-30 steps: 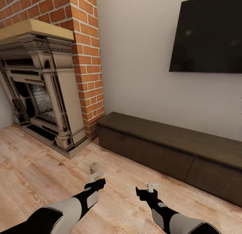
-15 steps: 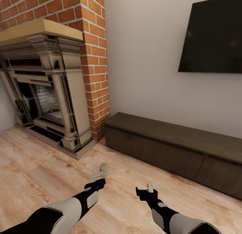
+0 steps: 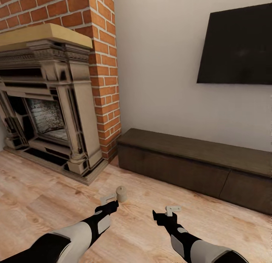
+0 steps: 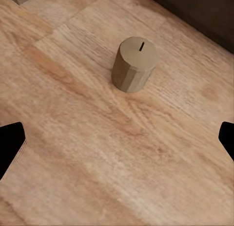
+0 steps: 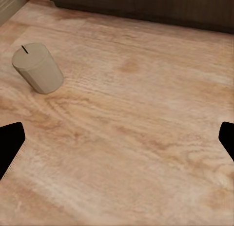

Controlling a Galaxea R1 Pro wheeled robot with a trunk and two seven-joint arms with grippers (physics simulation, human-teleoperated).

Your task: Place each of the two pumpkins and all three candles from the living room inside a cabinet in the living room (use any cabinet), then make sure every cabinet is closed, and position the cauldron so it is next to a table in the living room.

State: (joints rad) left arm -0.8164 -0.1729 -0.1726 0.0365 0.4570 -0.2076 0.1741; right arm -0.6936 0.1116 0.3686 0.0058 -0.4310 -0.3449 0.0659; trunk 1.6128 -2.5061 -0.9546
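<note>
Ahead of my left gripper [image 3: 109, 199]: one candle [image 3: 121, 193] stands on the floor [image 3: 45, 202], just past the fingertips and apart from them.
Candle shape: I see a short, stubby cylinder, faceted around the side, flat on top, with a thin dark wick slit in the top face [image 4: 135, 64].
Candle colour and surface: tan to grey-brown, matte, no shine.
Candle axis: its long axis runs upright, wick end up; in the right wrist view [image 5: 38, 67] it reads tilted, which is the camera's angle.
Left gripper state: I see the two black fingertips [image 4: 10, 147] at the far edges of the wrist view, spread wide, nothing between them but floor.
Right gripper [image 3: 170, 210]: fingertips [image 5: 11, 149] likewise spread wide and empty; the candle sits off to this hand's left and ahead, well apart.
Floor: pale wood planks with wavy grain and a few knots.
Beyond both hands: the cabinet [image 3: 196, 166], long, low, dark brown wood with flat handleless fronts, all shut, against a plain pale wall.
Above the cabinet: a flat black screen [image 3: 236, 45] on the wall.
Left of the cabinet: a red brick chimney column [image 3: 104, 66] and an ornate grey fireplace surround [image 3: 53, 104] with a pale wooden mantel.
</note>
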